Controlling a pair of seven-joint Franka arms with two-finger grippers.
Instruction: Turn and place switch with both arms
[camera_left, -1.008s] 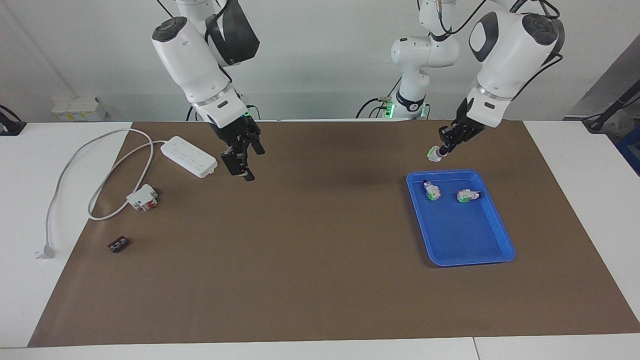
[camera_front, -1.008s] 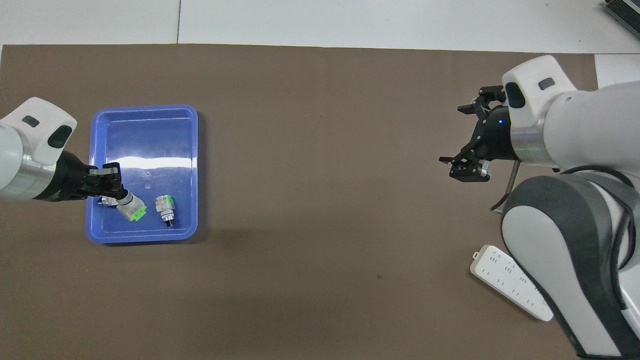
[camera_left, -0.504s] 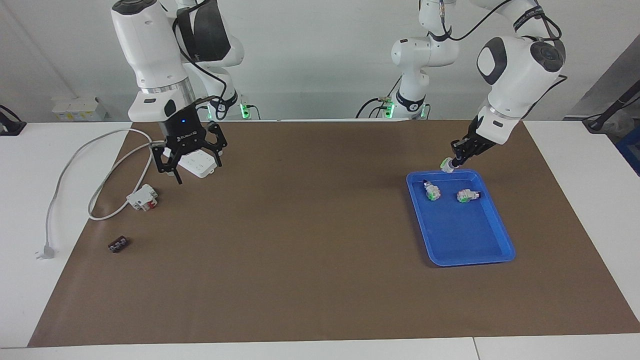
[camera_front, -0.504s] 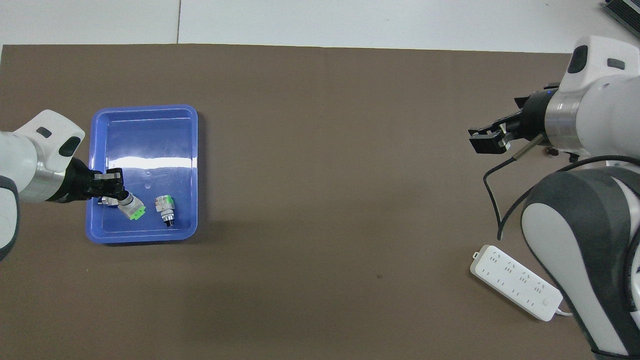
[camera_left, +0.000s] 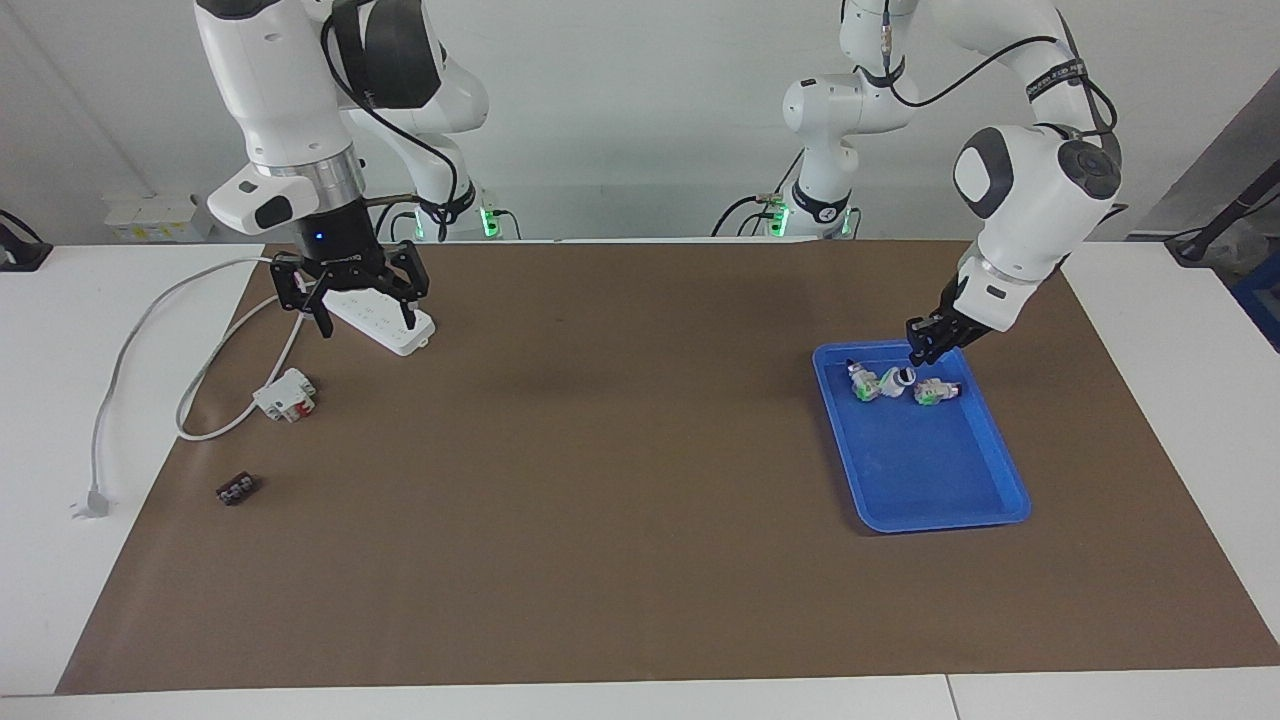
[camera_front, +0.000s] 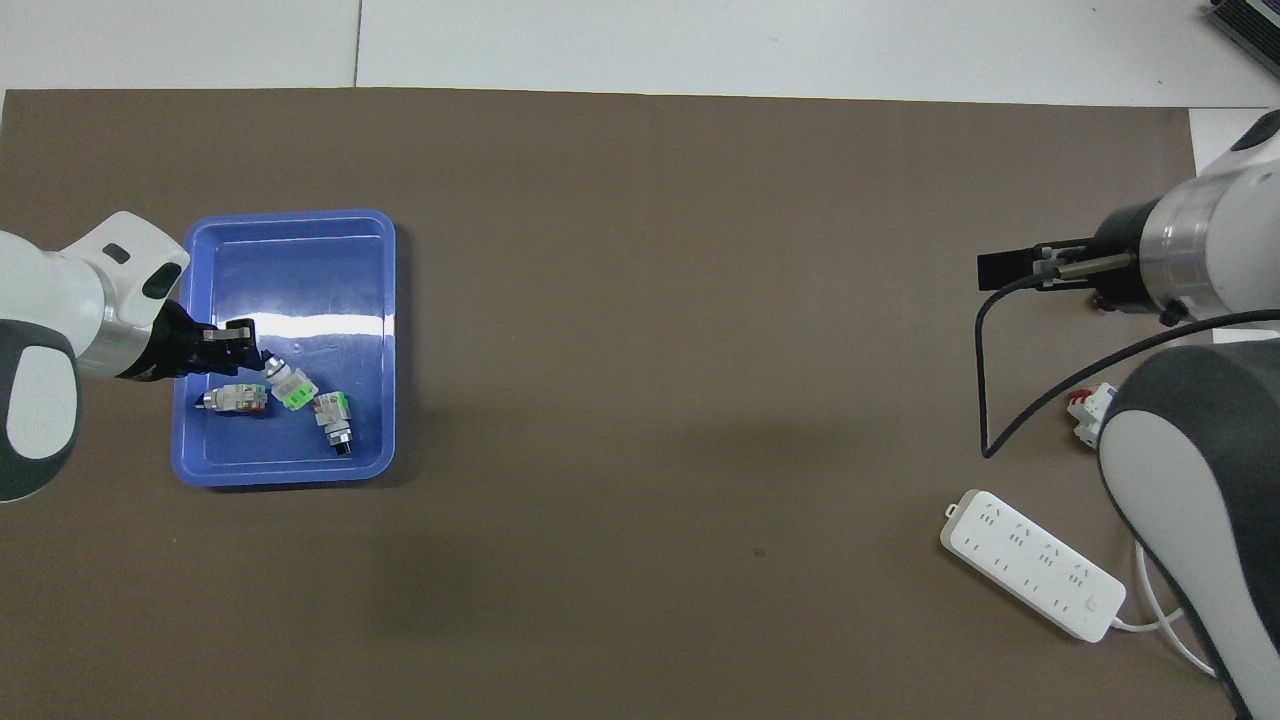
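Upper left of the facing view: the right gripper hangs over the power strip, jaws spread wide and empty. At right, in the tray, the switch lies between two others – the left gripper sits just above it; whether its jaws are parted I cannot tell.

From the overhead camera my right arm runs off the edge, covering part of the red-and-white block beside the power strip.
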